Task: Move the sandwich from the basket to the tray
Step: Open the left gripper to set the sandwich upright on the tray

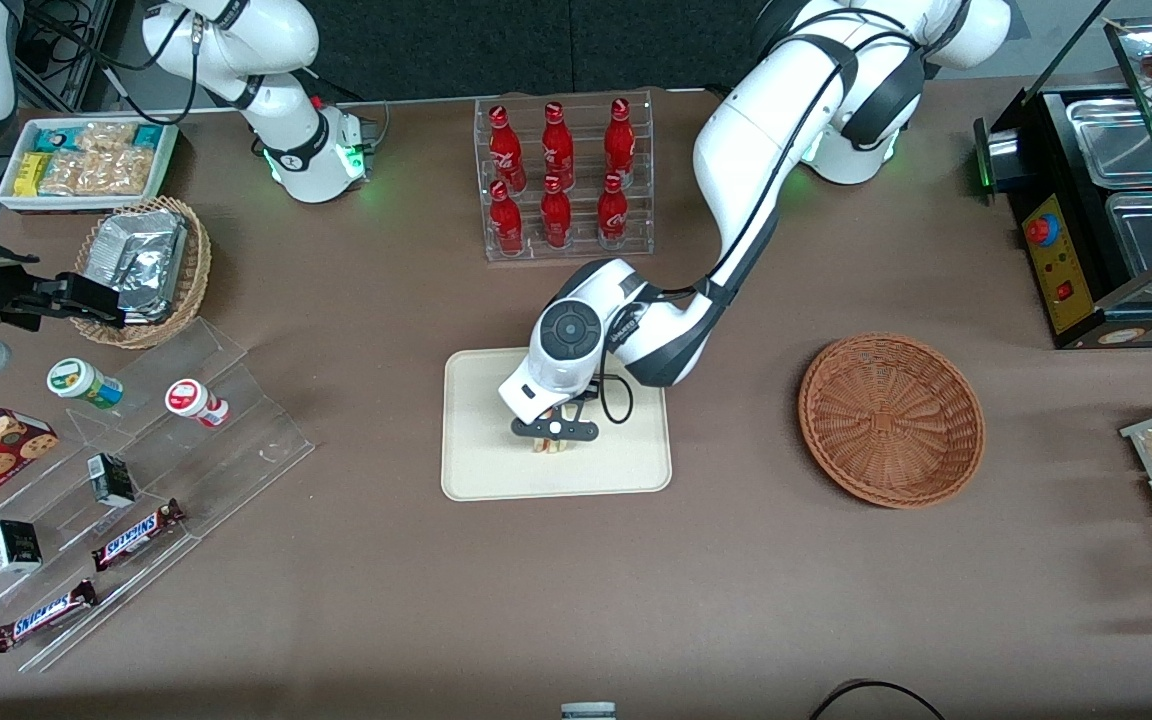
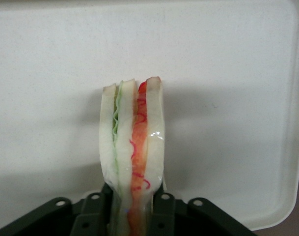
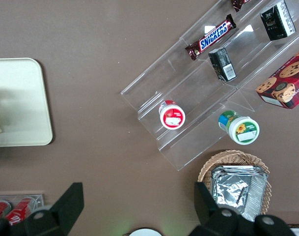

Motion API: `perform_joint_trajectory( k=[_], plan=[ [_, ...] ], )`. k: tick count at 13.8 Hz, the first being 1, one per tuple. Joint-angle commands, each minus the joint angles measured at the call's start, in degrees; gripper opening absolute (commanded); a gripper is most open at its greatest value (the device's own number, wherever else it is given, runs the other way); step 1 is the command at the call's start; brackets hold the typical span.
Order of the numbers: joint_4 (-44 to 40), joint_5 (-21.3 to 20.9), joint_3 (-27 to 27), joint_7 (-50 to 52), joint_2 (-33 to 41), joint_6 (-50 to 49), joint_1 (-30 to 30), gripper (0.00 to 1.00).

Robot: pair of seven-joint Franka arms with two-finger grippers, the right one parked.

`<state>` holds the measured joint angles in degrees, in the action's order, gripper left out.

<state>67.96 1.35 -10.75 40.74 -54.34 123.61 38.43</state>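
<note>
The gripper (image 1: 554,440) hangs over the cream tray (image 1: 476,470), its 2 fingers (image 2: 161,206) closed against the sandwich (image 2: 133,152), which stands on edge with its layers upright. The reddish-brown basket (image 1: 891,418) sits on the table (image 1: 576,600) toward the working arm's end.

The whole table (image 1: 576,600) is being looked down on from high above in the front view, with both arm bases at its upper edge. In the left wrist view, the tray (image 2: 267,59) is being seen from very close, straight past the gripper (image 2: 132,209) closed on the sandwich (image 2: 132,142). In the right wrist view, the table is being viewed from above at middling height. The tray (image 3: 21,98) is being shared by all three views.
</note>
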Motion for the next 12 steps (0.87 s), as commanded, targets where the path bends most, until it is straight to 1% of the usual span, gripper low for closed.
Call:
perform_joint_trajectory(
  k=[1,3,6,7,9,10,12],
  plan=[
    [-2.0,0.3,0.4,-0.1,-0.2,-0.5,0.2,0.99],
    [-2.0,0.4,0.4,0.0,1.5,-1.3,-0.4,0.99],
    [-1.3,0.3,0.4,-0.1,6.3,-7.9,-3.4,0.99],
    [0.7,0.1,0.4,-0.2,8.2,-9.5,-4.8,0.99],
    [10.2,0.2,0.2,-2.0,14.9,-9.0,-8.8,0.99],
    [14.3,0.2,0.2,-4.5,18.0,-8.2,-10.3,0.99],
    [21.3,0.1,0.3,-8.4,22.5,-5.5,-13.1,0.99]
  ],
)
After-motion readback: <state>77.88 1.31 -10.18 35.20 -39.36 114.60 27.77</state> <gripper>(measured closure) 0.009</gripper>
